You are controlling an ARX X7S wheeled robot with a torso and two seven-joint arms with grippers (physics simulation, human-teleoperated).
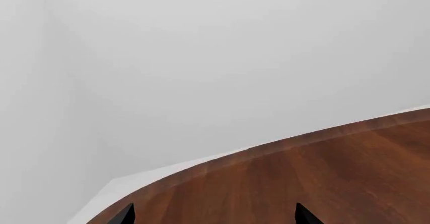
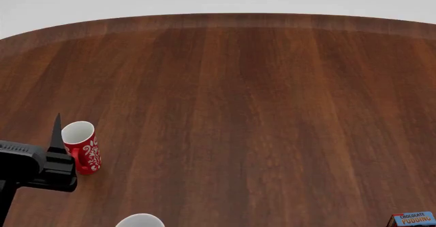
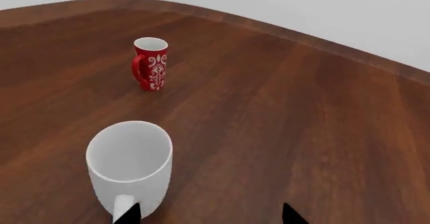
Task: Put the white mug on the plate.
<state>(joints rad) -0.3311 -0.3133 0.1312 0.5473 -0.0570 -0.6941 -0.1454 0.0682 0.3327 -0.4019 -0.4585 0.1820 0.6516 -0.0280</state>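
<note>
The white mug (image 3: 130,166) stands upright on the wooden table (image 3: 282,113), its handle toward my right gripper (image 3: 211,216). That gripper is open and empty, with one fingertip (image 3: 132,214) just in front of the handle and the mug off to one side of the gap. Only the mug's rim (image 2: 140,221) shows at the bottom edge of the head view. My left gripper (image 1: 215,219) is open and empty, high over the table, facing its curved edge. In the head view one of its fingers (image 2: 56,132) appears right beside the red mug (image 2: 81,148). The plate is out of view.
The red mug with white swirls also shows upright beyond the white mug in the right wrist view (image 3: 150,63). A chocolate pudding box (image 2: 413,219) sits at the near right corner of the head view. The table's far curved edge (image 2: 218,18) meets a white floor.
</note>
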